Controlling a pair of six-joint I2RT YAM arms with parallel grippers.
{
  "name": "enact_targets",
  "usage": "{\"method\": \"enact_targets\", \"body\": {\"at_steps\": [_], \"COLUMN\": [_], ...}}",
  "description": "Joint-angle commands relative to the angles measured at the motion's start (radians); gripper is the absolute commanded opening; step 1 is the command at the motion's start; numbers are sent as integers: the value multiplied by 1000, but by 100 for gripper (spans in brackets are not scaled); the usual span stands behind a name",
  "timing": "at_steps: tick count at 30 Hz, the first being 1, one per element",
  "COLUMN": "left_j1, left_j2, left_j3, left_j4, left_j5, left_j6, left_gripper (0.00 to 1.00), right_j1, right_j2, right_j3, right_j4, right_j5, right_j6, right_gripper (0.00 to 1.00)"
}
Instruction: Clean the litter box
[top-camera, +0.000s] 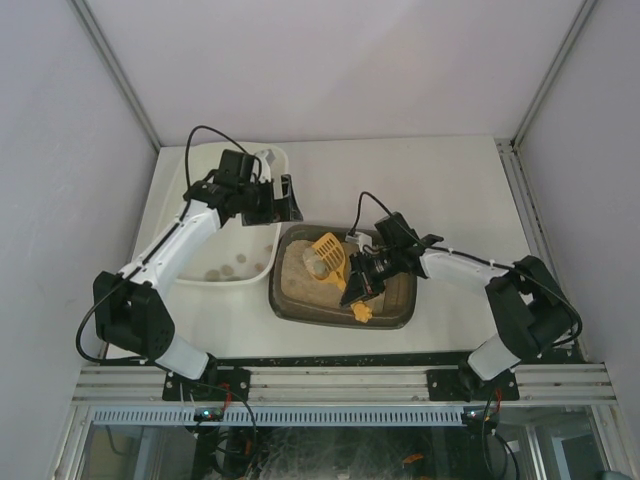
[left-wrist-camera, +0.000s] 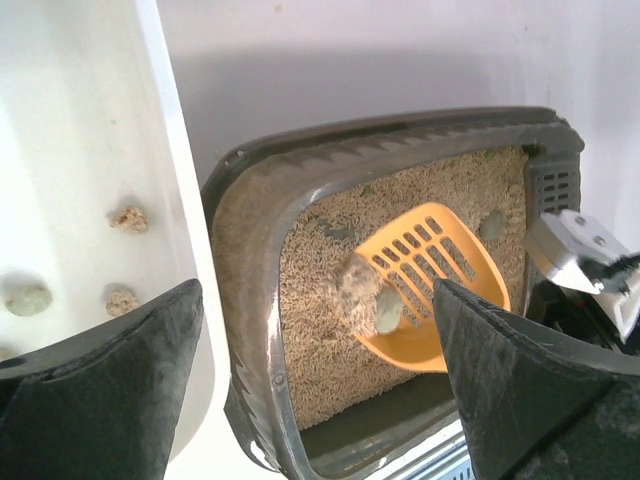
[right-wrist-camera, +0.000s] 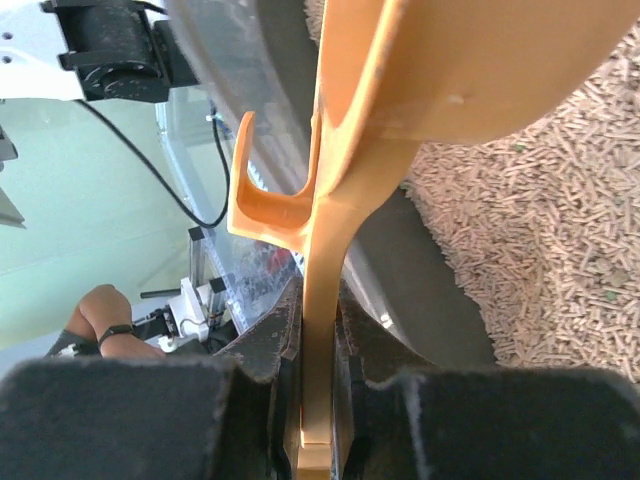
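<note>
Top external footage shows that the litter box (top-camera: 310, 318) is set on the white desk (top-camera: 440, 190) near the front edge, between the two arm bases, with a larger white tub (top-camera: 225, 283) placed just beside it on the left. A yellow-orange slotted scoop (top-camera: 328, 255) is held over the beige litter at the far left part of the box, and a pale grey clump (top-camera: 315, 265) is carried on its blade. The scoop's handle is gripped by the right claw (top-camera: 362, 285), which is clenched on it; in the right wrist view the flat handle (right-wrist-camera: 320, 300) is seen pinched between the two dark fingers (right-wrist-camera: 255, 350), with its hook standing out to one side. The left claw (top-camera: 280, 200) is spread wide and nothing is held in it; it is poised above the tub's right rim. Several small clumps (left-wrist-camera: 128, 218) are seen lying on the tub's floor in the left wrist view.
</note>
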Motion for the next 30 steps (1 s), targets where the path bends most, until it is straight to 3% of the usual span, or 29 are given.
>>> {"method": "enact_targets", "body": {"at_steps": [1,6,12,20,30], "left_j1": [-2,-3,-3,-3,43], "left_j2": [-32,-52,-128,-265,-337], "left_j3": [115,149,115,-70,-117], "left_j4": [-30,-81,-80,18,39], "left_j5": [-65,-170,-348,-453,-454], "left_j6": [14,34,70,78,61], "left_gripper": [100,100,100,100,100], "right_j1": [6,3,-6,17,76], "right_j2": [-92,-183,-274,-245,-143], "right_j3": [5,-43,-257,-433,-477], "right_j4": [48,85,460,1181,1474], "right_j5": [-36,-33,-68,-91,-22], "right_j6": [24,48,263,655,769], "right_gripper": [0,0,0,0,0]}}
